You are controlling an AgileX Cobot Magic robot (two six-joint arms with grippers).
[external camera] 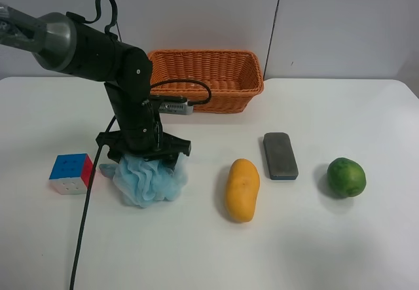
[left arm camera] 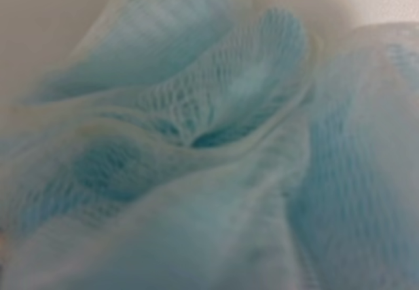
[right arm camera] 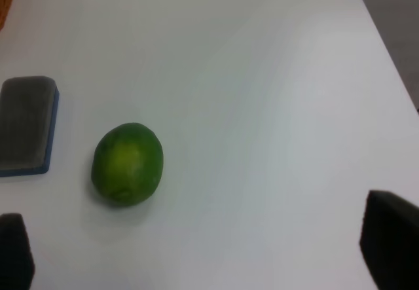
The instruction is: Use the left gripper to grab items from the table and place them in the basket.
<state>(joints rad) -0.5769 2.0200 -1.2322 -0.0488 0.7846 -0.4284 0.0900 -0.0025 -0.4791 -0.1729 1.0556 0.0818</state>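
The left arm reached in from the exterior high view's left, wrist bent steeply down in front of the basket (external camera: 206, 97). The left claw (external camera: 147, 147) was spread wide, its fingers splayed over the bath pouf (external camera: 147, 184) and pressing into its top. The pouf lay on the tabletop (external camera: 327, 251), near the basket's front. The right claw (right arm camera: 203, 251) was spread, holding nothing.
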